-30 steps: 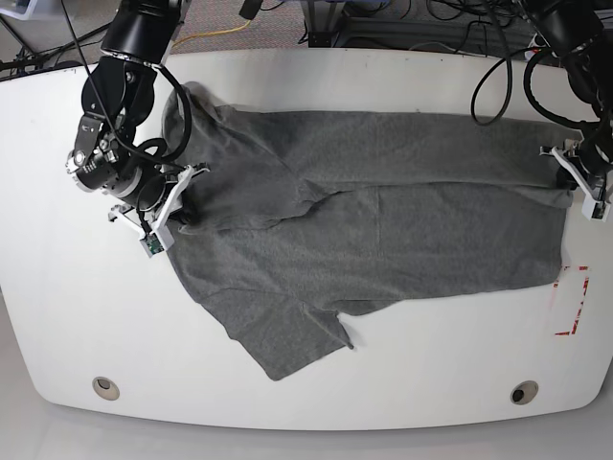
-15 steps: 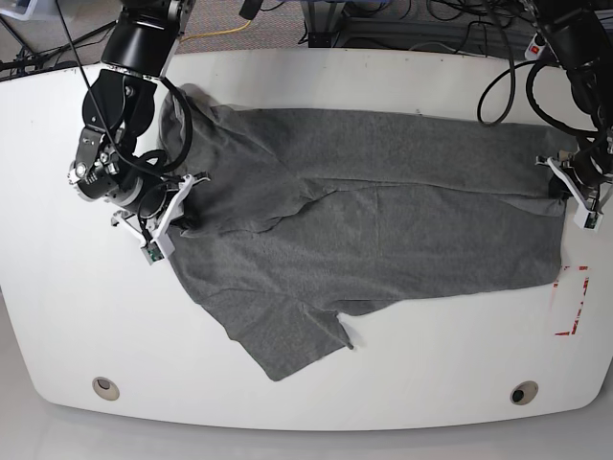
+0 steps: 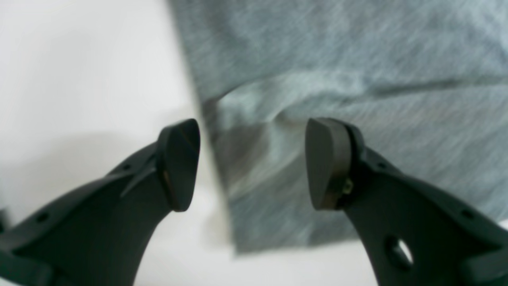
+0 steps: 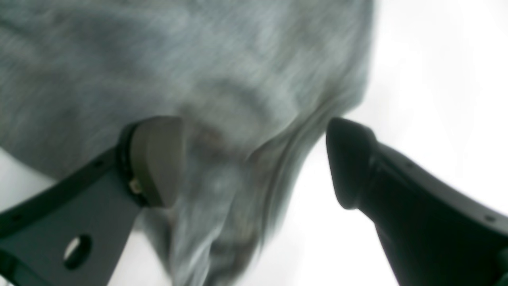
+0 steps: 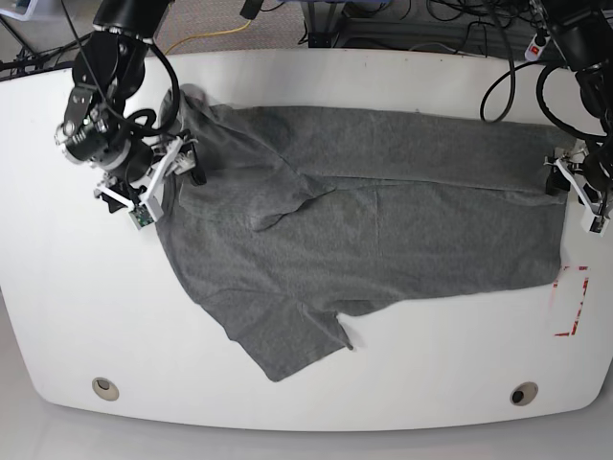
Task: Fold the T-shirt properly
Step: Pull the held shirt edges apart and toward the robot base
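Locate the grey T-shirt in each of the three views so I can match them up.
Base: the T-shirt lies spread across the middle of the white table.
Left wrist: its cloth fills the middle and right, its straight edge running down between the fingers of the open left gripper to a corner.
Right wrist: bunched cloth fills the upper left, reaching between the fingers of the open right gripper.
Shared landmark: the white table.

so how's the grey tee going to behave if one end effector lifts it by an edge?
Probably floppy: the T-shirt lies limp on the table, rumpled and creased beside the right end effector. Likely light, since it's thin knit. It will probably drape and drag rather than slide stiffly; one sleeve is already folded over.
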You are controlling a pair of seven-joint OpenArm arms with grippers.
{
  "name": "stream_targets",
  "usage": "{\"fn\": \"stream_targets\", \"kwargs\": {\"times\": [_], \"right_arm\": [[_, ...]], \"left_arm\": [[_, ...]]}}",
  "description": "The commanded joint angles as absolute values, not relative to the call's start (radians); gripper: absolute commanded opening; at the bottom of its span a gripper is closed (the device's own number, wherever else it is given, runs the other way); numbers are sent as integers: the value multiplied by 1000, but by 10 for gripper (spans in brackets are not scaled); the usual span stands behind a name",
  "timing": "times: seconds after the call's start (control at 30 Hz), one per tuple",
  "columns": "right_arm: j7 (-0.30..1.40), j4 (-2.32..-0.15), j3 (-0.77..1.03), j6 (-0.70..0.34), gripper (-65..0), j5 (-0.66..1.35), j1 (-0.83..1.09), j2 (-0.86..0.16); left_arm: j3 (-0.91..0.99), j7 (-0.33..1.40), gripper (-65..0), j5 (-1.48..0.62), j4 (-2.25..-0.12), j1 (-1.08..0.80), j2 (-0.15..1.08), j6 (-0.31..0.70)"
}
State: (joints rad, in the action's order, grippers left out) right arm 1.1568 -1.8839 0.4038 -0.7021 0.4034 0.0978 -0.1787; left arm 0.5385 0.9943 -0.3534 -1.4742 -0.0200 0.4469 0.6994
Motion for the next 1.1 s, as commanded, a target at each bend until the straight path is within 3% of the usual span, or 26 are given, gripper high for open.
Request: {"fn": "stream_targets", "kwargs": {"times": [0.0, 0.3, 0.53, 0.87, 1.07], "right_arm": [[1158, -1960, 446, -698, -120, 404, 154, -177], [1156, -2011, 456, -698, -120, 447, 344, -163], [1152, -2005, 456, -698, -120, 519, 398, -166], [1107, -1965, 453, -698, -124, 392, 367, -163], [1110, -1962, 453, -698, -241, 389, 366, -163]], "left_arm": [[547, 1006, -260, -364, -1577, -65, 472, 698], [549, 955, -260, -357, -1716, -260, 427, 698], [547, 849, -260, -357, -1564, -291, 429, 698], [541, 785, -260, -340, -1469, -252, 435, 698], [547, 811, -260, -369, -1595, -255, 433, 698]]}}
